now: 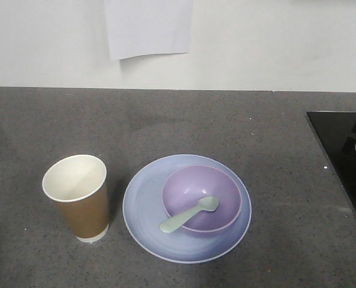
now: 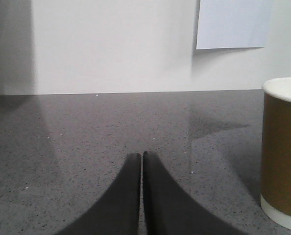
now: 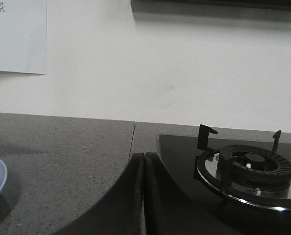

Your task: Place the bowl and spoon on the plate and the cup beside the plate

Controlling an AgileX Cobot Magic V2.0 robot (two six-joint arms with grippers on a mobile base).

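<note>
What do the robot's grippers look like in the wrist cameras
Only the fingers show. The left gripper and the right gripper each have two matte black fingers, broad at the base and curving to narrow tips. No cables, markings or arm links are in view.

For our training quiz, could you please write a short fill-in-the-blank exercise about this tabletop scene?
1. The purple bowl sits on the pale blue ____.
2. The spoon has its scoop inside the ____.
3. The brown cup stands upright, apart from the plate, on the ____ side of the front view.
4. The left gripper is ____.

Missing words: plate; bowl; left; shut
</note>
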